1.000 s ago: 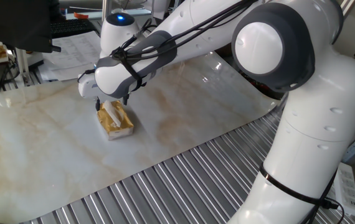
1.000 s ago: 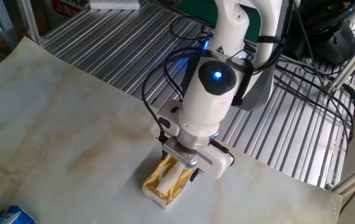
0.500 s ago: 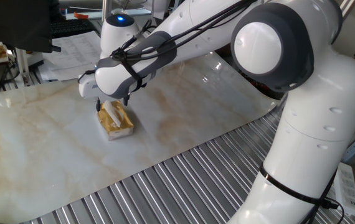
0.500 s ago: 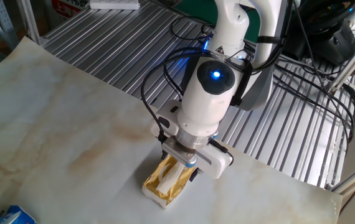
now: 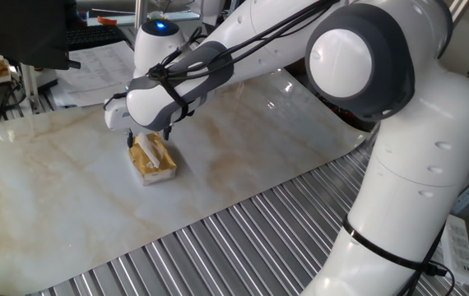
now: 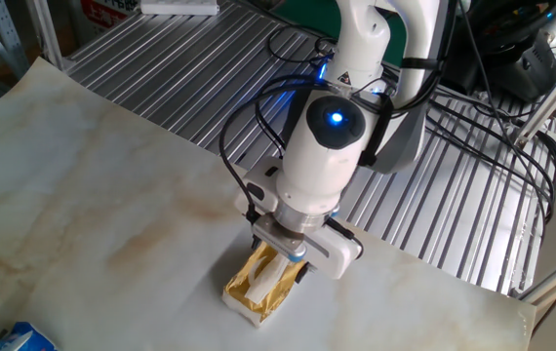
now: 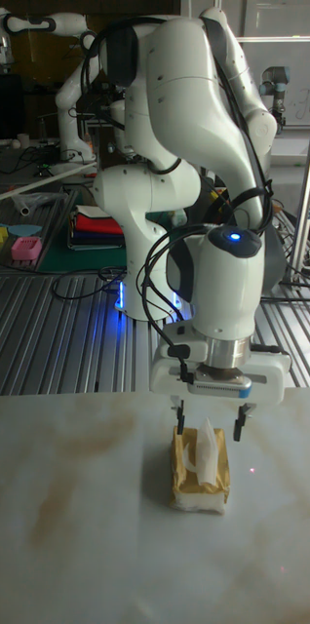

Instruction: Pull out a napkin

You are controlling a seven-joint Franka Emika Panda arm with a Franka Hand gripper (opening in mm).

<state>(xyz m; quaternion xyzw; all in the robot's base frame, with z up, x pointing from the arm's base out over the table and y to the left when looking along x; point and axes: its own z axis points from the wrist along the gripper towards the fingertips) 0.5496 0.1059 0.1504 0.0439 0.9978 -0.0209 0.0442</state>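
Observation:
A yellow-orange tissue pack (image 7: 200, 476) lies on the marbled sheet, also seen in one fixed view as pack (image 5: 155, 164) and in the other as pack (image 6: 256, 289). The white napkin (image 7: 207, 448) stands up out of its top slot, creased; it shows too as napkin (image 5: 145, 149) and napkin (image 6: 262, 277). My gripper (image 7: 210, 421) hangs straight over the pack, open, with one dark finger (image 7: 181, 417) left of the napkin and the other right of it. The fingertips are level with the napkin's top and do not pinch it. The gripper (image 6: 284, 256) tips show in both other views.
The marbled sheet (image 5: 70, 214) ends at ribbed metal decking (image 5: 243, 238) at the front. Printed paper sheets (image 5: 95, 64) lie at the back left. A blue object (image 6: 19, 338) peeks in at the sheet's near corner. Cables (image 6: 493, 127) trail behind the arm's base.
The hand has edged only a hair sideways over the pack. Pack and napkin have not moved.

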